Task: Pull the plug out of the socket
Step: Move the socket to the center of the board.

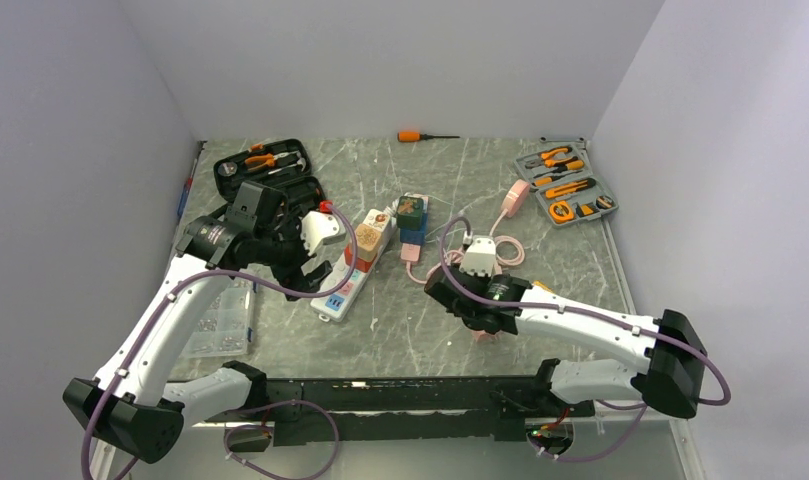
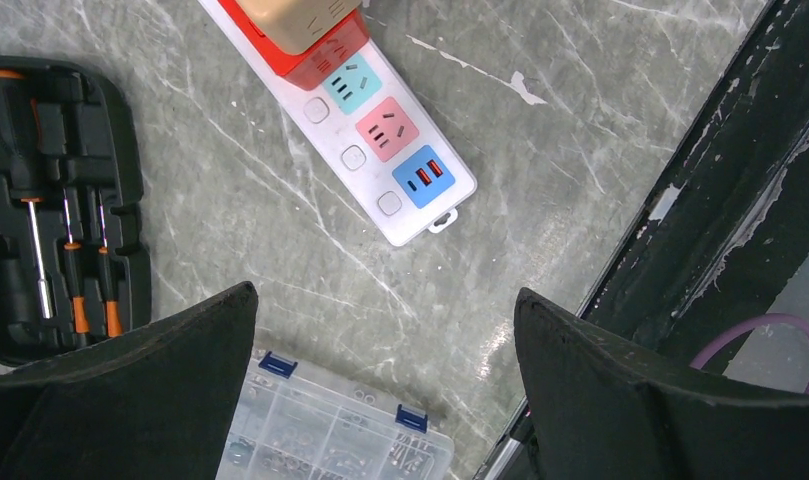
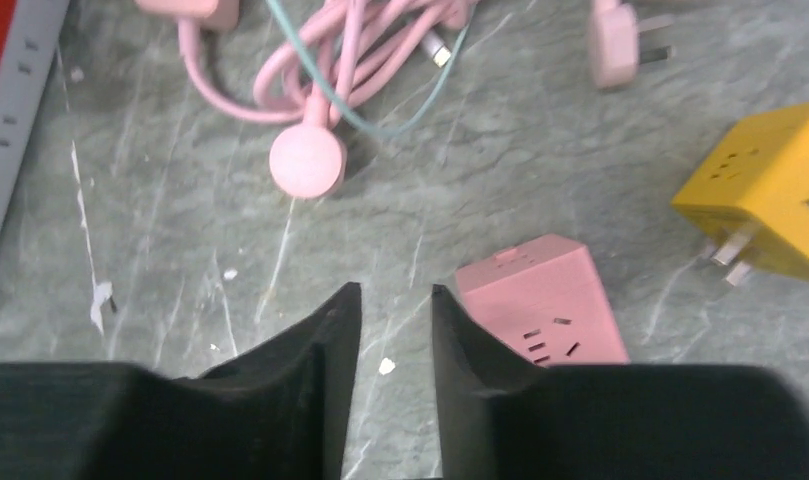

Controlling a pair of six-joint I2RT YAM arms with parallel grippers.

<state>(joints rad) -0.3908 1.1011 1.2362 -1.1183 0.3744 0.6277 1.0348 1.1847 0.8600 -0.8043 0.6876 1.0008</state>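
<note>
walls (image 1: 400, 60): plain pale grey, three sides | tabletop (image 1: 410, 330): grey-green marbled | light: even

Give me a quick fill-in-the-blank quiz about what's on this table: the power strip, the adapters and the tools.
1. The USB panel at the end of the power strip is coloured ____.
2. The left pincer has its jaws wide ____.
3. The cube adapter with its prongs showing is ____.
4. The screwdriver lying loose at the far side has an ____ handle.

Missing words: blue; open; yellow; orange.
</note>
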